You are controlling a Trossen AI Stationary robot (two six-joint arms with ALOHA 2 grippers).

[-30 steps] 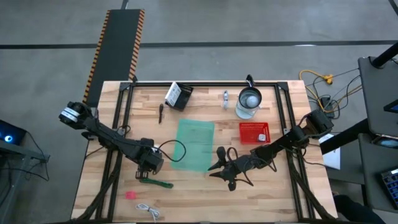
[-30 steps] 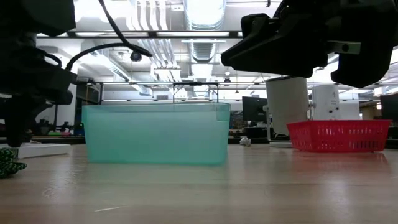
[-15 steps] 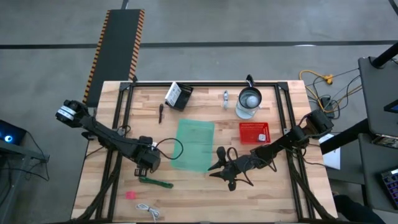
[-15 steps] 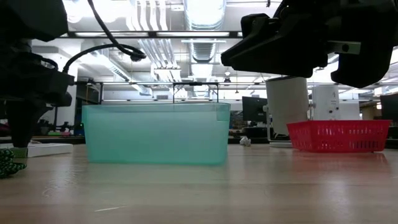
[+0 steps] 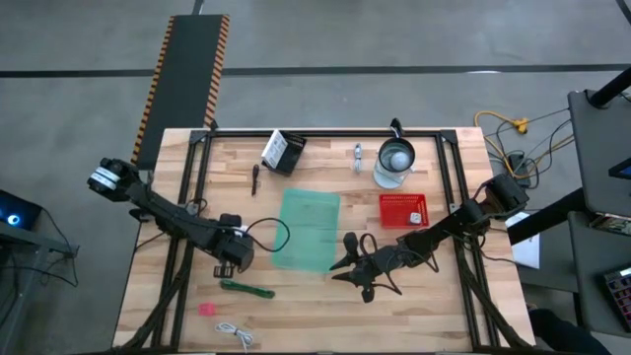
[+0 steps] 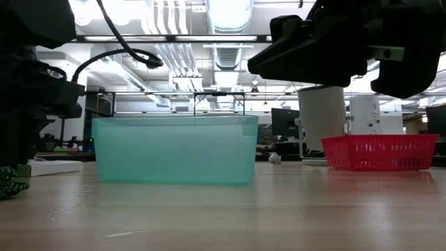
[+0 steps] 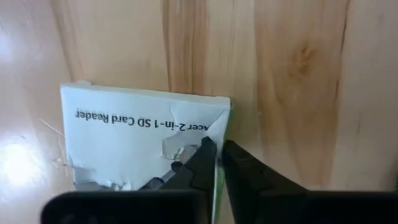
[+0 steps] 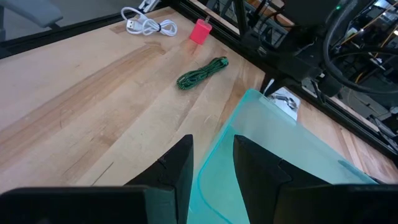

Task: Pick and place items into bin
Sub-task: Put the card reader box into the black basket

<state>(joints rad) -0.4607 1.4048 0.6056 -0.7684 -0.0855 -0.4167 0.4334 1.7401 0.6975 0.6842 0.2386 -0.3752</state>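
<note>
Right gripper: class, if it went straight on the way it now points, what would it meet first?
Most likely the teal bin: the right gripper points at its near rim, jaws apart. Depth is hard to judge.

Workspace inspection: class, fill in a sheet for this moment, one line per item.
Surface: wooden table, bare grain.
Job's things: teal bin at centre; white packet pinched at its edge; green coiled cord, pink bit, white coiled cable loose near the front.
Clutter: glass jug, red basket.
Grippers: left gripper shut on the packet; right gripper open beside the bin.
Cables: black lead on left arm.
Surroundings: grey floor, striped ramp.
</note>
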